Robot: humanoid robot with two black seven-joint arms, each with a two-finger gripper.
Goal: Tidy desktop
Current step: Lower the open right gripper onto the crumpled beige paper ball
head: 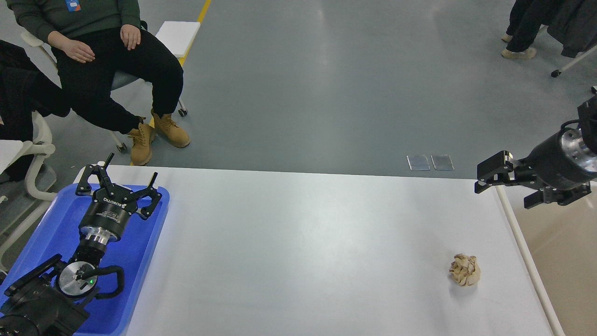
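Although most of the desktop [298, 252] is seen bare, one crumpled ball of brown paper [465, 269] is left on it, near the right end of the surface and a little in from the front edge. Nothing else is seen lying on the white surface, so the tidying is judged nearly finished, with this one piece left to remove.

The blue tray [154, 224] is set at the left end of the surface, and no loose item can be made out on its visible part. Above it the left gripper [122, 191] is held with its fingers spread wide and nothing between them.

The right gripper [506, 179] is seen over the right edge of the surface, above the white rim of the beige bin [559, 242] that stands just beside that edge. Its fingers are parted and nothing is held in them. The paper ball lies well apart from it, nearer the front.

The remaining step is judged to be a pick of the paper ball by the right gripper and a drop into the bin.
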